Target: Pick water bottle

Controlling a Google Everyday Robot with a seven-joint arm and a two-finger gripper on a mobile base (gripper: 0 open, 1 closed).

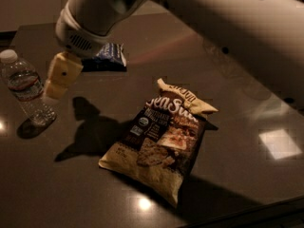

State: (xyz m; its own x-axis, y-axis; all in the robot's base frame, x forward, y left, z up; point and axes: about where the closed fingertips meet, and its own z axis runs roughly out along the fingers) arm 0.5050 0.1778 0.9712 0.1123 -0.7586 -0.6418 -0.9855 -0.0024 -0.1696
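The water bottle point(26, 89) is a small clear ribbed bottle with a white cap and a red-striped label band. It stands upright on the dark table point(237, 184) at the far left. My gripper point(59, 77) hangs from the white arm above the table, just right of the bottle and close to its upper half.
A tan and brown chip bag point(164, 139) lies in the middle of the table. A blue snack bag point(109, 56) lies behind the gripper, partly hidden by the wrist. The arm point(213, 27) covers the upper right of the view.
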